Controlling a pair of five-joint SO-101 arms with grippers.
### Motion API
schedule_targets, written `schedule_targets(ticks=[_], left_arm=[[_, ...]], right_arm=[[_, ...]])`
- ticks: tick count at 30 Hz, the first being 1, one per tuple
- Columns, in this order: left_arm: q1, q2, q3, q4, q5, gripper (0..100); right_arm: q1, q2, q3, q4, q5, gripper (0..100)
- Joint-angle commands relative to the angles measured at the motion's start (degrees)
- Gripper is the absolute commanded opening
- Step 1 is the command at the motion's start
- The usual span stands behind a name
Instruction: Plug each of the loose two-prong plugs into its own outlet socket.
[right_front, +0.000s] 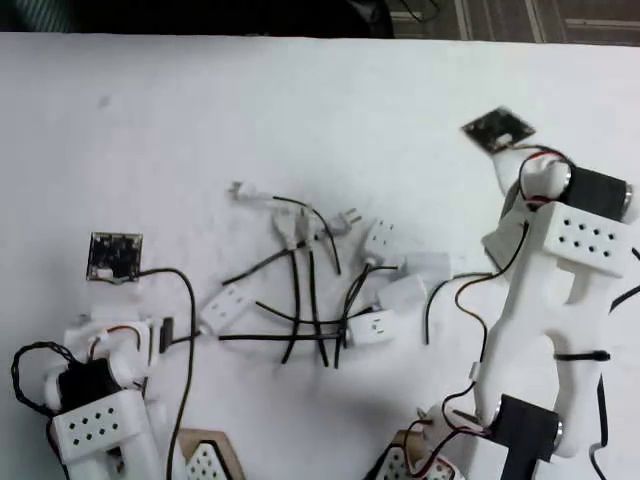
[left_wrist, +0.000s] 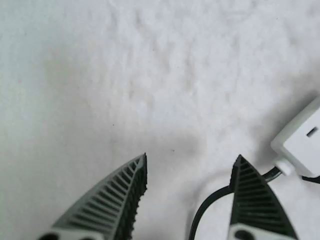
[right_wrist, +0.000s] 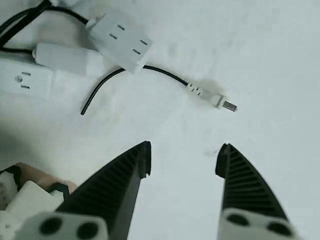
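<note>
A: State of left gripper (left_wrist: 191, 165)?
B: Found apart, holding nothing, low over the white table (left_wrist: 125, 75). Noted a white socket block (left_wrist: 299, 142) just beside one fingertip, not touching. Traced a black cord (left_wrist: 196, 215) from it past that finger.
A: And right gripper (right_wrist: 185, 150)?
B: Likewise found apart and empty, above bare table. Noted a loose two-prong plug (right_wrist: 223, 103) lying beyond the tips on the end of a black lead (right_wrist: 165, 74), plugged into nothing. Recorded a white outlet socket (right_wrist: 120, 36) close by, with the lead passing at its edge.
A: From above?
B: Logged sockets and plugs gathered mid-table in a tangle of black cords (right_front: 300, 325), between the two arms. Logged a further plug (right_front: 240, 190) at the tangle's far edge, apart from every socket.
</note>
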Motion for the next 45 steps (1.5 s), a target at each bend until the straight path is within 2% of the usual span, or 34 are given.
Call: schedule_targets(ticks=[1, 7, 14, 17, 35, 40, 42, 45], left_arm=[[-0.13, -0.48, -0.18, -0.79, 0.0, 28], [-0.13, -0.48, -0.18, -0.79, 0.0, 28], [-0.13, -0.48, -0.18, -0.79, 0.0, 28], [-0.13, -0.48, -0.18, -0.79, 0.0, 28], [-0.13, -0.48, -0.18, -0.79, 0.0, 28], [-0.13, -0.48, -0.09, -0.79, 0.0, 28], [-0.13, -0.48, -0.09, -0.79, 0.0, 28], [-0.13, -0.48, -0.09, -0.79, 0.0, 28]], right_arm=[[-0.48, 1.89, 1.14, -2.95, 7.82, 21.2], [1.8, 11.03, 1.14, -15.16, 25.41, 21.4], [5.85, 19.82, 1.05, -25.8, 39.74, 21.5], [6.55, 22.73, 1.05, -27.12, 44.13, 21.5], [8.4, 33.36, 0.97, -27.3, 45.8, 21.2], [10.15, 36.44, 0.79, -31.78, 45.71, 20.4], [10.33, 37.67, 0.79, -33.45, 45.71, 15.2], [9.98, 38.2, 0.79, -33.27, 45.63, 2.0]])
